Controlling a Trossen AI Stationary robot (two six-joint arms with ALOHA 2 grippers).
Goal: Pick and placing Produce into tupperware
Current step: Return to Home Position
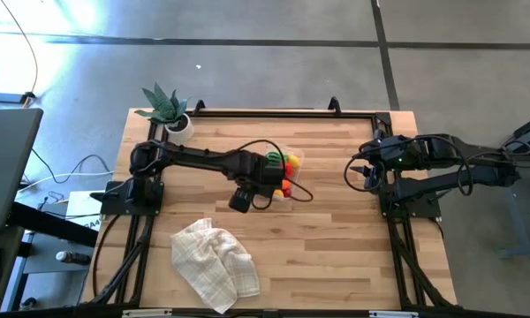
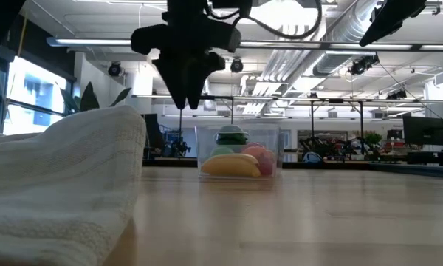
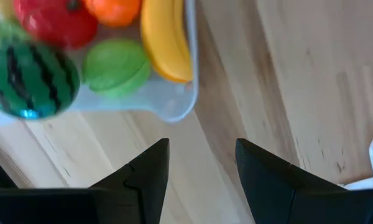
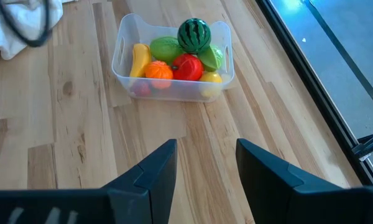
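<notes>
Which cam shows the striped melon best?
Right wrist view: the striped melon sits whole on top, inside the clear tub. Left wrist view shows it close, at the frame's edge. Low view shows only its top through the tub wall; in the high view the left arm mostly covers it.

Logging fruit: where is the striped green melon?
Right wrist view: the striped green melon tops the pile inside the clear tub, over the red piece; the tub sits mid-table, partly under the left arm.
</notes>
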